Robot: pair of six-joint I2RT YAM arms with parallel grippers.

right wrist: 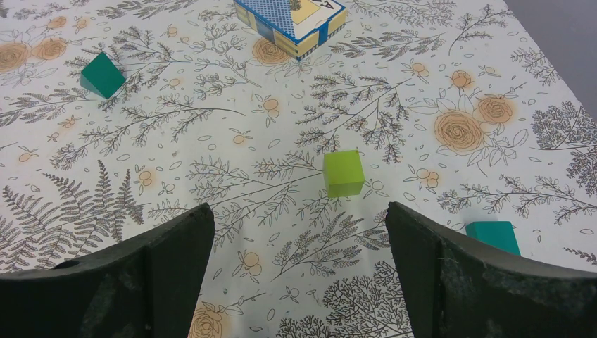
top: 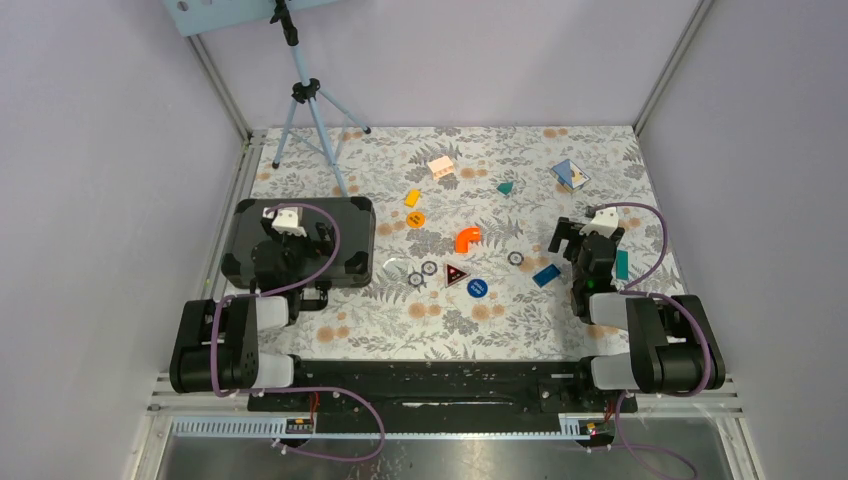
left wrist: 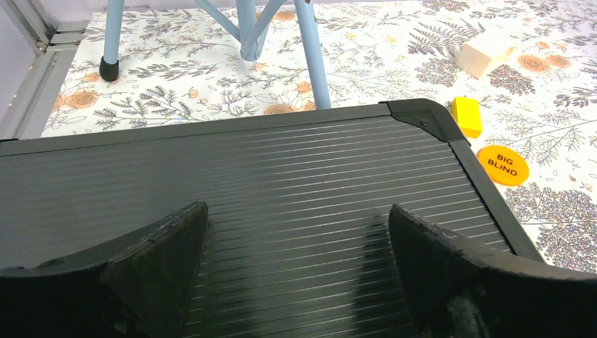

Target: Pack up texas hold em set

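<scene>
Operator: Left gripper [left wrist: 297,215] first. I have its jaws spread wide, holding nothing, hovering right over the ribbed top of the briefcase [left wrist: 281,162].
Desk: Open or closed?
Operator: Closed, as far as I see. It lies flat at the left side of the table [top: 520,320], long axis running left to right.
Desk: Loose pieces?
Operator: Just past its far right corner sits the orange BIG BLIND disc [left wrist: 503,165]. I have the right gripper [right wrist: 299,215] wide and empty too, with a green cube [right wrist: 343,172] just ahead of it.
Desk: Cards?
Operator: I see the card deck [right wrist: 292,21] ahead of the right gripper, near the far edge and well apart from the case. I judge the right arm the nearer for it, and the left is placed for the lid.
</scene>
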